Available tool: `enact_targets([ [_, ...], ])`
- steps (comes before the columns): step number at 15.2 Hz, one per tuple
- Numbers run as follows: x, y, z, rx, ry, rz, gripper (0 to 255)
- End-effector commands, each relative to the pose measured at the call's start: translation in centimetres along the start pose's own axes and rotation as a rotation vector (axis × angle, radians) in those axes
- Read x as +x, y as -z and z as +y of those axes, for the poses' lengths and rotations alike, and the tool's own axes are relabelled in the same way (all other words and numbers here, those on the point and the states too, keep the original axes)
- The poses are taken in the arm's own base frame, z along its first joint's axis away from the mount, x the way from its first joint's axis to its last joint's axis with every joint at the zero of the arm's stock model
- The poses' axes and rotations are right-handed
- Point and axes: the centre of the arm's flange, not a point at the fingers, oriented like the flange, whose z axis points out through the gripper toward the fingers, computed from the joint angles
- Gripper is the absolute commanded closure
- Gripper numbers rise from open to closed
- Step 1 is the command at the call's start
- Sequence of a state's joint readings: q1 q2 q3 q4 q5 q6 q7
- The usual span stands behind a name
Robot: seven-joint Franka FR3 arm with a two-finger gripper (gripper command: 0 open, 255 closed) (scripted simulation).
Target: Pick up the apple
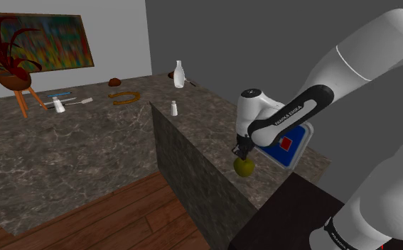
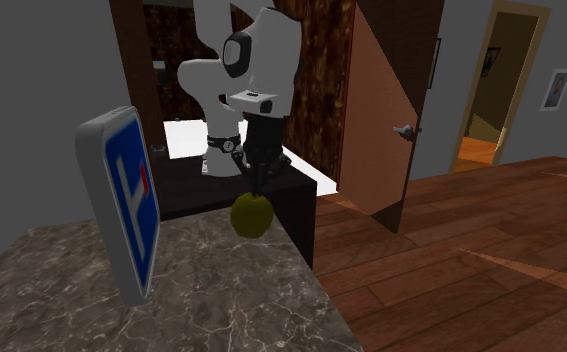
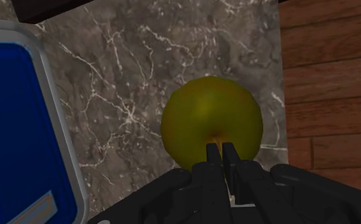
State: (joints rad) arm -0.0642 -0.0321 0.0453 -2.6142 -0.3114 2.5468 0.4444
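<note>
My arm angles down over the marble counter (image 1: 200, 124); my gripper (image 3: 222, 150) is clamped on the yellow-green apple (image 3: 211, 121) directly beneath.

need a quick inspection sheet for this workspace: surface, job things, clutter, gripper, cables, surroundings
surface: dark veined marble counter, with a drop to the floor at its edge
job's things: yellow-green apple near the counter's edge; cannot tell if it is clear of the surface
clutter: blue and white panel standing on the counter beside the apple; farther off, a white bottle, a small white shaker and a brown horseshoe-shaped piece
grippers: gripper straight above the apple, fingers close together and clasping its top
cables: nothing seen
surroundings: wooden floor, potted plant, painting, open door
</note>
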Motion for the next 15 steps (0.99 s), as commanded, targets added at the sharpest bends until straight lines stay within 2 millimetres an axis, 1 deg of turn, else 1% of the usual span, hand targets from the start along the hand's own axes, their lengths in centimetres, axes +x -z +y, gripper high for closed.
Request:
enact_targets([
  [1, 0.0, 1.0, 0.2, 0.0, 0.0, 0.0, 255],
  [13, 0.1, 7.2, 1.3, 0.0, 0.0, 0.0, 255],
  [15, 0.1, 7.3, 1.3, 0.0, 0.0, 0.0, 255],
])
